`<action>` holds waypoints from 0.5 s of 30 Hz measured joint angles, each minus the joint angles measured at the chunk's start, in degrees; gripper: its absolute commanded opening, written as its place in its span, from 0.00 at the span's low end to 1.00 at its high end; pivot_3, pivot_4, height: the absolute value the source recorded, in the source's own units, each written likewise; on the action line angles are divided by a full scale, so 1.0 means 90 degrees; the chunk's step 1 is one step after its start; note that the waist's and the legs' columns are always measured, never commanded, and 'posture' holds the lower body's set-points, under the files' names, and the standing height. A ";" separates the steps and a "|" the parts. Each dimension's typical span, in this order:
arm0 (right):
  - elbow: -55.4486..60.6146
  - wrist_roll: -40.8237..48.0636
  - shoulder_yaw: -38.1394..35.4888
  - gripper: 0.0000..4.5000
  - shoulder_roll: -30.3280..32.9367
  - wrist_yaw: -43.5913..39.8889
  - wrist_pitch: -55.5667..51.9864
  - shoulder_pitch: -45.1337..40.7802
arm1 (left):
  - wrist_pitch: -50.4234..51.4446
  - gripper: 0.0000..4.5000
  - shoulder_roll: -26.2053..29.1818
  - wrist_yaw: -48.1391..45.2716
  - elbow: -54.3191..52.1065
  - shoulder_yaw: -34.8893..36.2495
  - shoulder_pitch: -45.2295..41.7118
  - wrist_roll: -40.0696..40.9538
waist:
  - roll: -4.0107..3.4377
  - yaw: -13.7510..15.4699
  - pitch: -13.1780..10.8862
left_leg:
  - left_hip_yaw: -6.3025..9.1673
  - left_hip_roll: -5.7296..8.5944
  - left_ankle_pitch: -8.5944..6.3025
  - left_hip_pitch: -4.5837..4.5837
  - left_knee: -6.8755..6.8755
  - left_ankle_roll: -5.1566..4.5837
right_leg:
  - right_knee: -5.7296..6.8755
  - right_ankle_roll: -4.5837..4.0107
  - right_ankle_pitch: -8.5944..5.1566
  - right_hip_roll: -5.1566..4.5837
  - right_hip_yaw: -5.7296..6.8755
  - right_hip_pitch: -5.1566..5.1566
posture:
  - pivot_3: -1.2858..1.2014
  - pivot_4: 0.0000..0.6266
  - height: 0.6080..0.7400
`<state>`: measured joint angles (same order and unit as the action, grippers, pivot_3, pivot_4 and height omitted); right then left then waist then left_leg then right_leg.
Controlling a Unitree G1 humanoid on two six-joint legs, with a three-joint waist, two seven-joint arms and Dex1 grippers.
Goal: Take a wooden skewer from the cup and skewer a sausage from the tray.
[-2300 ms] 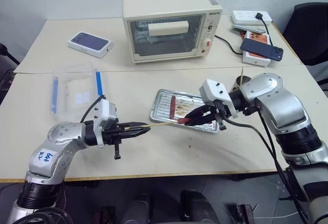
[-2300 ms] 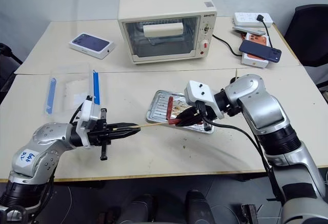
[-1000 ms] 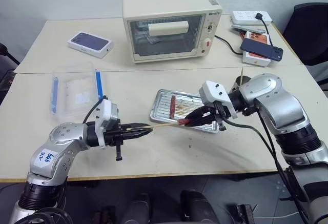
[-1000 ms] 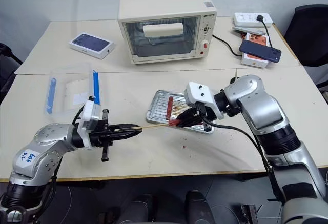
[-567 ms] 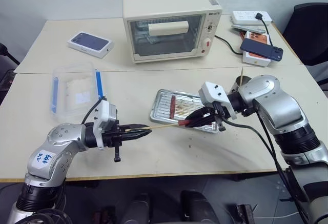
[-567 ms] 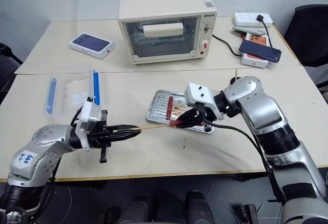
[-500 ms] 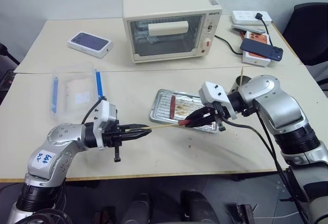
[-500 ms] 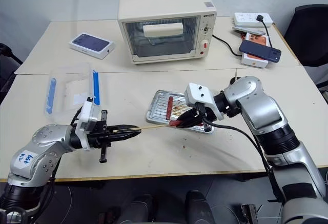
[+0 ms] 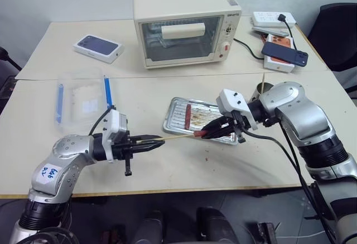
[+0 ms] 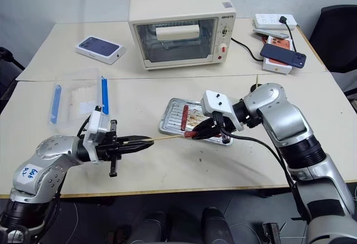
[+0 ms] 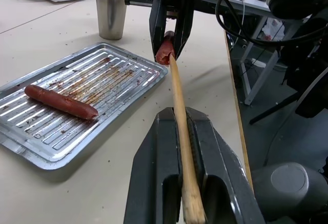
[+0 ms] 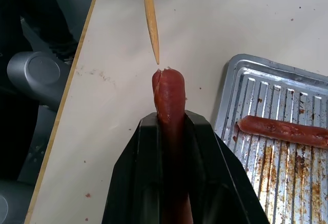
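Note:
My left gripper (image 9: 159, 141) is shut on the wooden skewer (image 9: 175, 137), which lies level and points right. Its tip (image 12: 157, 60) stops just short of the split end of the sausage (image 12: 168, 96), with a small gap between them. My right gripper (image 9: 205, 133) is shut on that sausage and holds it over the front rim of the tray (image 9: 174, 125). The sausage's free end faces the skewer. A second sausage (image 9: 188, 114) lies on the tray's ribbed floor. The cup (image 11: 111, 11) stands behind my right arm with another stick in it.
A cream toaster oven (image 9: 187, 23) stands at the back of the table. A clear plastic box with blue clips (image 9: 83, 96) lies to the left. A phone box (image 9: 98, 47) sits at the back left, and phones with a power strip (image 9: 281, 51) at the back right.

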<state>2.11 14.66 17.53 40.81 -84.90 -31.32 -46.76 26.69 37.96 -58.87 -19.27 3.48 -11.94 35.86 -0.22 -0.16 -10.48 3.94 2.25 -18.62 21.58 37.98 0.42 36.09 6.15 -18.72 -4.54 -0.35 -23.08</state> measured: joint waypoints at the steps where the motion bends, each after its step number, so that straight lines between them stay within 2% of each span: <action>1: 0.0000 0.0002 0.0000 0.12 0.0000 0.0000 -0.0001 0.0000 | -0.0006 0.00 -0.0020 -0.0001 0.0004 -0.0013 -0.0003 -0.0003 | 0.0000 0.0000 0.0000 | 0.0000 0.0000 0.0000 0.0000 0.0000 0.0000 | 0.0000 0.0000 0.0000 0.0000 0.0000 0.0000 | 0.52 0.24 1.00; 15: 0.0003 0.0005 0.0000 0.12 0.0000 0.0008 -0.0007 0.0000 | -0.0124 0.00 -0.0086 -0.0078 0.0203 -0.0060 -0.0018 -0.0039 | 0.0000 -0.0001 0.0000 | 0.0000 0.0000 0.0000 0.0000 0.0001 0.0000 | 0.0001 0.0000 0.0000 0.0000 0.0000 0.0000 | 0.52 0.24 1.00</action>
<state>2.14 14.71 17.53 40.81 -84.83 -31.38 -46.76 25.57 37.18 -59.57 -17.44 2.95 -12.11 35.51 -0.22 -0.16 -10.48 3.94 2.25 -18.62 21.58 37.99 0.42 36.10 6.15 -18.72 -4.54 -0.35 -23.09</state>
